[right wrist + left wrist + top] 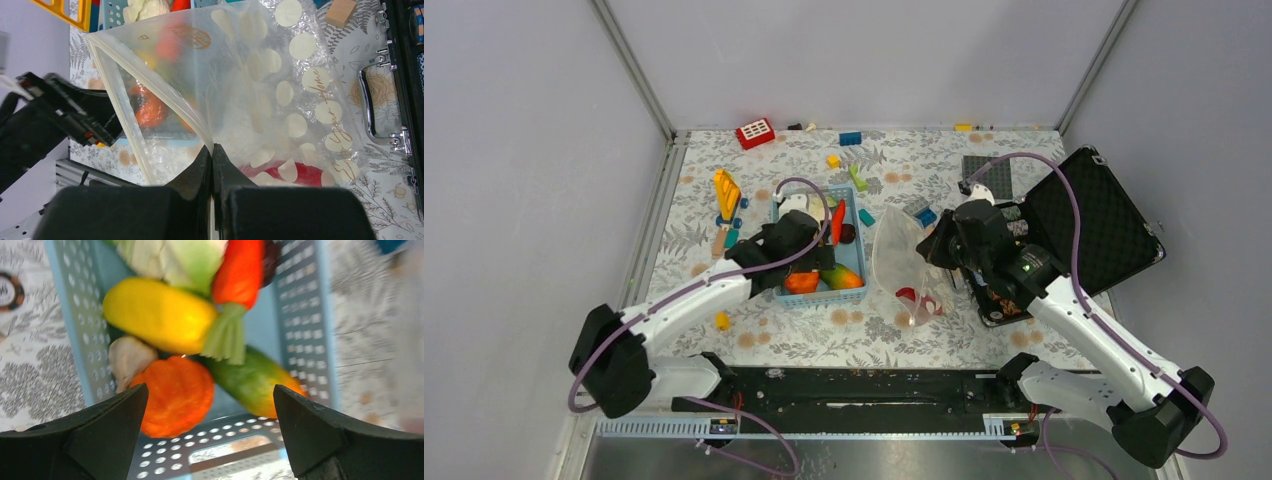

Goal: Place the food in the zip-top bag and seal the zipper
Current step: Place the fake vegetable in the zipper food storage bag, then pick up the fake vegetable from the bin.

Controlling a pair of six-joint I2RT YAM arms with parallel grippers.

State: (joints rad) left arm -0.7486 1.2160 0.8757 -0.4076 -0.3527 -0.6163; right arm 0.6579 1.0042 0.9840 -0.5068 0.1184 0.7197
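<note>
The dotted zip-top bag (902, 262) stands open right of the blue basket (855, 250). My right gripper (212, 150) is shut on its zipper edge (150, 87) and holds the mouth up; a red chili (300, 174) lies inside the bag. My left gripper (210, 405) is open above the basket's near end, empty. Below it lie an orange ridged piece (175, 395), a green-orange piece (252, 382), a yellow piece (157, 315), a carrot (240, 270) and the cauliflower (170, 257).
An open black case (1084, 225) lies right of the bag. Coloured bricks (755, 132) and a yellow toy (726, 194) are scattered at the back and left. The floral mat (824, 330) ends at the black rail in front.
</note>
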